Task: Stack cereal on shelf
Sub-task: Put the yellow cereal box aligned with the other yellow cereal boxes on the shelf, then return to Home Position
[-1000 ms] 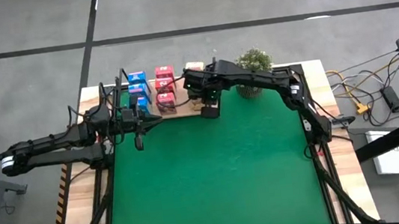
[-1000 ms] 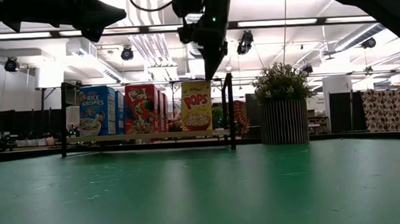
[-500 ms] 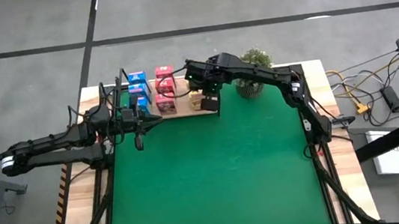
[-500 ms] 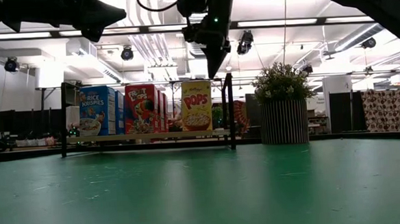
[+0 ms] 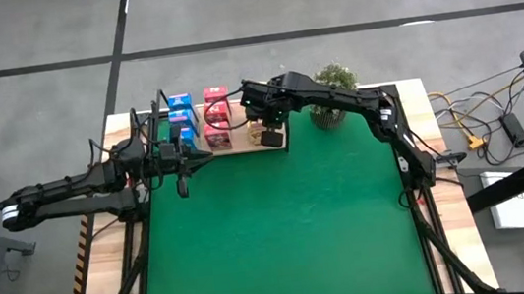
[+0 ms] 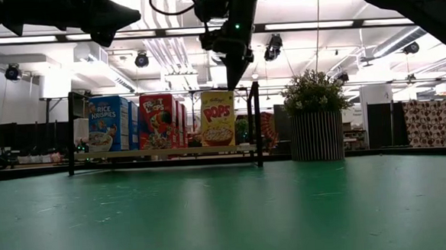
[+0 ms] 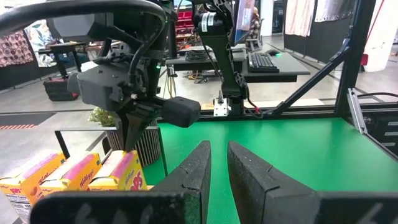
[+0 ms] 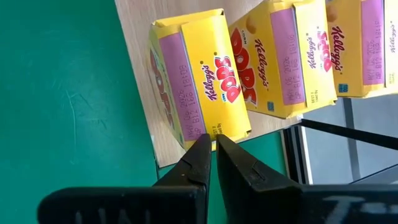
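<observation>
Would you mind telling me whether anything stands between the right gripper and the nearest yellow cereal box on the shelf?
Nothing visible does. The right gripper hangs just above the nearest yellow cereal box, fingers nearly closed, with only open air between. That box stands on the shelf with the other two yellow boxes behind it.

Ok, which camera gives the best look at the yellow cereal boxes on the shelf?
The right wrist view: all three yellow cereal boxes fill it, labels readable, beyond the shut right gripper. The low view shows only the front box face. The left wrist view catches their tops at its edge. In the high view the right arm mostly hides them.
</observation>
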Controlling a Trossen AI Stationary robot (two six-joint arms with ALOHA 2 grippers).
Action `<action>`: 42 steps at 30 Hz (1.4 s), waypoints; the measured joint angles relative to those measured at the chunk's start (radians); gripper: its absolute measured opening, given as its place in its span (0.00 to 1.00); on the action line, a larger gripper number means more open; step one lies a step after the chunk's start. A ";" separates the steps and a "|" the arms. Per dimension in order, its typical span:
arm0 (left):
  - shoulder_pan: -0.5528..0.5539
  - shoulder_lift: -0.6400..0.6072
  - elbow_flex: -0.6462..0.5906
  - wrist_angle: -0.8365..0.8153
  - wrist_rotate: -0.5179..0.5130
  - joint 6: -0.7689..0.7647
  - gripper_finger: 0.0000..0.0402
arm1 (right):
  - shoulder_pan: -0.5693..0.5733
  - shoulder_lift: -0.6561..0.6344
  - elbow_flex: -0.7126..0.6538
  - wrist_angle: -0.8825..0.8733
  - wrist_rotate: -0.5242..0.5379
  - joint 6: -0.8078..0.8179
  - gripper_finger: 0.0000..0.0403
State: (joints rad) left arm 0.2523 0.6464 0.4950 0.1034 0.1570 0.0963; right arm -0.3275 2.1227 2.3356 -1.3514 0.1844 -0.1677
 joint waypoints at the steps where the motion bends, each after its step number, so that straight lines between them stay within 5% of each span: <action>1: 0.000 0.000 0.000 0.000 0.000 0.000 0.09 | 0.000 0.000 0.000 0.000 0.000 0.000 0.04; 24: 0.000 -0.020 0.000 -0.041 0.000 0.036 0.09 | 0.027 -0.017 0.019 -0.004 -0.001 0.013 0.04; 42: 0.000 -0.293 0.000 -0.303 0.000 0.041 0.09 | 0.123 -0.078 0.015 0.014 -0.088 -0.020 0.04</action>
State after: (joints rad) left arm 0.2520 0.3532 0.4950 -0.1993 0.1567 0.1378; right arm -0.2040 2.0449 2.3510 -1.3377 0.0965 -0.1875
